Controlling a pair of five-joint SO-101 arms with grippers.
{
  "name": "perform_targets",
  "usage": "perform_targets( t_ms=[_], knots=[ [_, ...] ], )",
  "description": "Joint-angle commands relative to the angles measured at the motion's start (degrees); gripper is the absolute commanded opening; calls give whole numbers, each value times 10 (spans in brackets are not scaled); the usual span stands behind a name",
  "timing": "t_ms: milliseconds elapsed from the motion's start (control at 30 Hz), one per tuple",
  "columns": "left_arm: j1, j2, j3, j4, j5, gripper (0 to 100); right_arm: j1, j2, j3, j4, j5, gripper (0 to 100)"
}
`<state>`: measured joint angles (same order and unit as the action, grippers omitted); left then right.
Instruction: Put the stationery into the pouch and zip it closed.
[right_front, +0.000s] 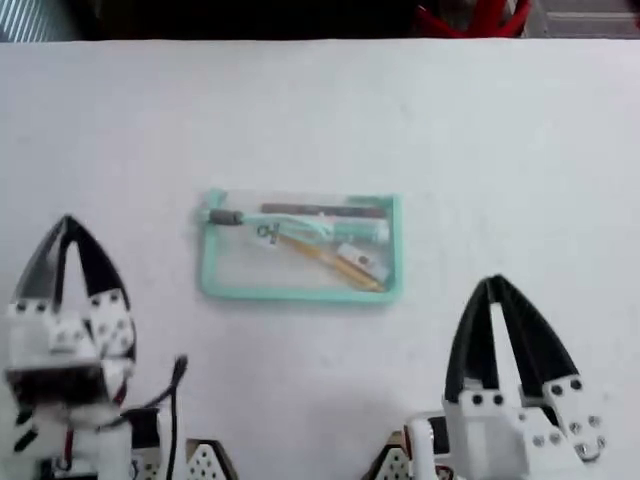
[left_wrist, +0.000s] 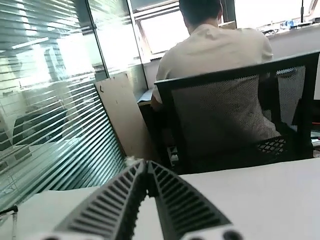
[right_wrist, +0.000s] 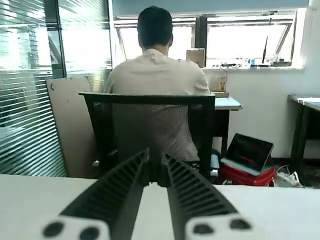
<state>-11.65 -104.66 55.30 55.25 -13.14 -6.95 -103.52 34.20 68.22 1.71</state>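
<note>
Transparent rectangular pouch with mint-green edging (right_front: 290, 278): lies flat mid-table, out of contact with both arms. Findings run from the arms' side outward.

Nearest, the right arm's black-fingered gripper (right_front: 493, 284) stands low on the white table (right_front: 500, 120). Its fingers are pressed together to a point and hold nothing, and its wrist view shows the same gripper (right_wrist: 155, 156) with tips meeting. The left arm's black-fingered gripper (right_front: 67, 224) reaches slightly farther out on the left side, also pressed together and empty, as its wrist view confirms for this gripper (left_wrist: 146, 165).

Next out is the pouch, between the two grippers and ahead of the right one. Its long axis runs left to right, crosswise to the way both grippers point. The stationery sits inside: a yellow pencil-like stick (right_front: 325, 258) lies diagonally and a dark pen (right_front: 320, 210) lies along the far long edge. A dark grey zip slider (right_front: 226, 217) sits at the far left corner.

Assessment: loading appears complete, but whether the zip is shut cannot be told. The right gripper is nearer to the pouch, just off its near right corner. The left gripper is on the slider's side but well apart from it. Any zip travel would follow the long axis, so one gripper would probably pin the pouch.
</note>
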Motion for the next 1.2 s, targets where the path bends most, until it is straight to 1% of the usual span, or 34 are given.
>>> perform_targets(
  t_ms=[0, 100, 167, 300, 467, 500, 533, 800, 867, 1000, 1167],
  knots=[
    [43, 3, 134, -156, 2, 35, -7, 3, 70, -120, 40, 25],
    [91, 4, 189, -203, 1, 106, -7, 3, 149, -218, 45, 26],
    [101, 4, 216, -216, 1, 145, -7, 3, 200, -260, 43, 28],
    [92, 4, 272, -229, 0, 150, -7, 2, 290, -258, 43, 81],
    [64, 4, 396, -318, -1, 150, -7, 2, 397, -255, 43, 166],
    [59, 4, 418, -332, -1, 150, -7, 2, 414, -255, 43, 176],
    [55, 7, 418, -330, 1, 150, -7, 2, 429, -255, 43, 183],
    [51, 10, 418, -228, 1, 151, -7, 2, 603, -255, 47, 190],
    [48, 10, 418, -200, 1, 151, -7, 3, 628, -251, 47, 190],
    [51, 10, 418, -135, 1, 151, -2, 4, 627, -204, 47, 189],
    [52, 10, 418, -51, 1, 153, -7, 4, 627, -98, 45, 190]
  ],
)
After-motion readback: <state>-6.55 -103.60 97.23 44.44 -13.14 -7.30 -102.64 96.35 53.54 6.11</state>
